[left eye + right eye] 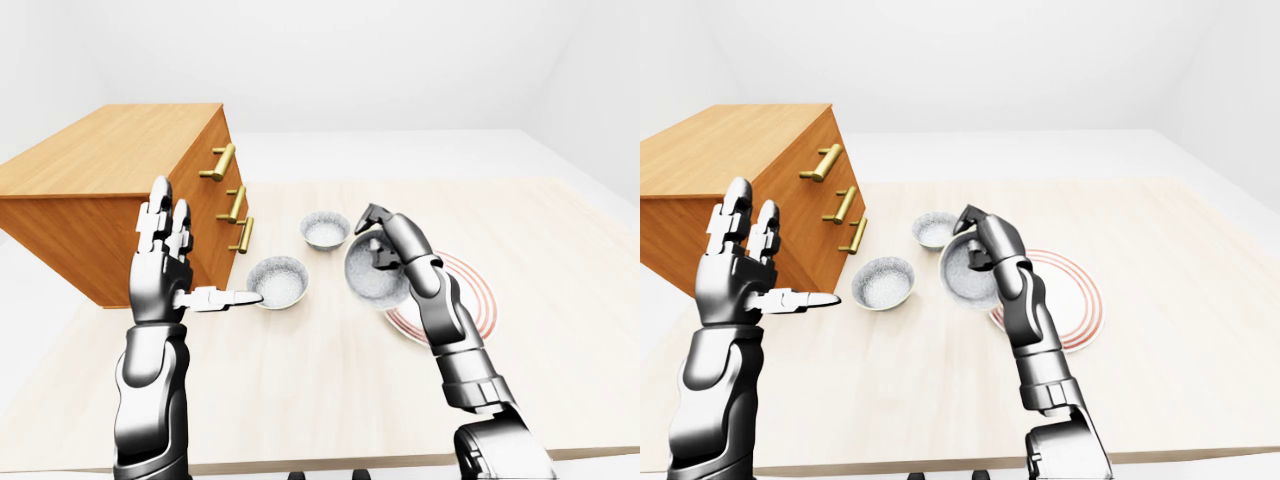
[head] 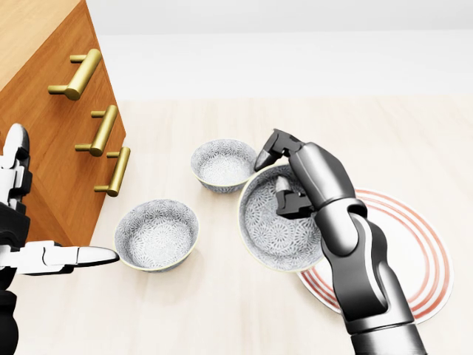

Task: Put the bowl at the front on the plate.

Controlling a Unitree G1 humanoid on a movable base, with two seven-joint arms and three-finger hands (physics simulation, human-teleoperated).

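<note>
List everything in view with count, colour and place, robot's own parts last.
held bowl: one, white with grey pattern, tilted in the right hand's grip, over the plate's left edge in the head view
other bowls: two, same pattern, on the table; one beside the drawer unit, one higher in the head view
plate: one, white with red rings, head view's right
drawer unit: one, brown wood, left
handles: three, brass, on the drawer unit
table: one, pale wood
left hand: silver and black, open, raised at left
right hand: silver and black, fingers closed on the held bowl's rim
</note>
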